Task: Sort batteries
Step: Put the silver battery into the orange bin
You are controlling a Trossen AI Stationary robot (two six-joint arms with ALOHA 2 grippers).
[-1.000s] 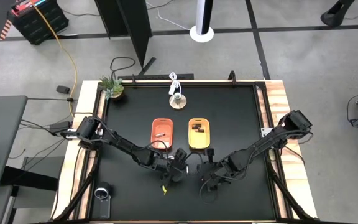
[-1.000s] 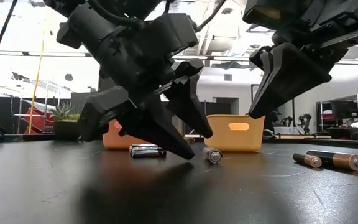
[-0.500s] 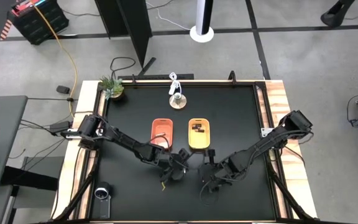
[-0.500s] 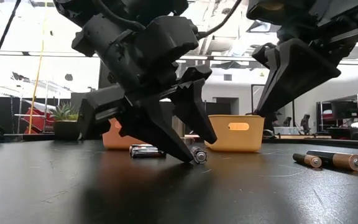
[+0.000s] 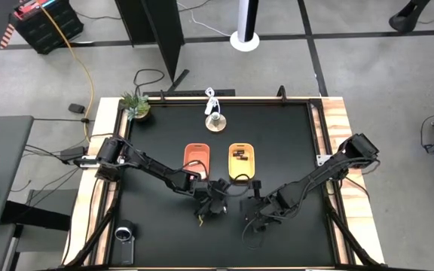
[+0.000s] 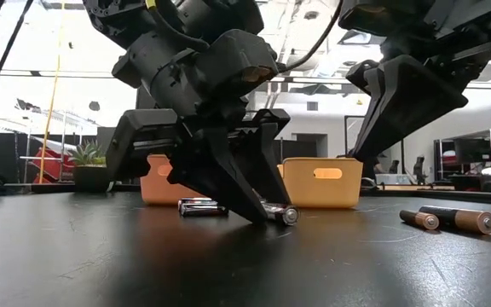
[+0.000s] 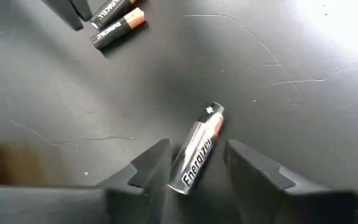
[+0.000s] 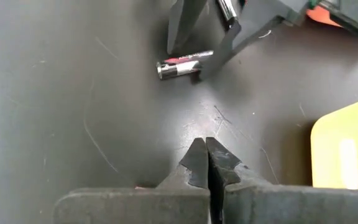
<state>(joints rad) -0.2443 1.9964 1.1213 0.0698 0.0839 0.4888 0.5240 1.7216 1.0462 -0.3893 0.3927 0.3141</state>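
Observation:
A silver battery (image 7: 199,149) with red marks lies flat on the black table (image 5: 164,226), also seen in the low view (image 6: 280,213). My left gripper (image 7: 197,146) is open and slants down over it, one finger on each long side. My right gripper (image 8: 205,144) is shut and hangs above the table a little to the right (image 5: 253,222), holding nothing. Two dark, copper-ended batteries (image 6: 450,220) and another silver battery (image 6: 201,205) lie loose on the table. The orange tray (image 5: 197,156) and the yellow tray (image 5: 241,162) stand behind them. My left gripper has one finger (image 7: 154,167) close against the silver battery's long side (image 7: 185,171), while the other finger (image 7: 250,167) stands apart from it. I cannot tell whether the near finger touches. The fingers slant down, and the battery lies lengthwise between them, flat on the table.
Dark batteries (image 5: 239,156) lie in the yellow tray. At the table's far side stand a small plant (image 5: 136,105) and a small round stand (image 5: 215,120). A round device (image 5: 124,235) sits off the near left corner. The two arms' grippers are close together.
My left gripper has gone a little toward the table's right edge and down, rolling as it went. It now straddles the silver battery, and the gap between its fingers has narrowed. The battery has turned slightly on the table.

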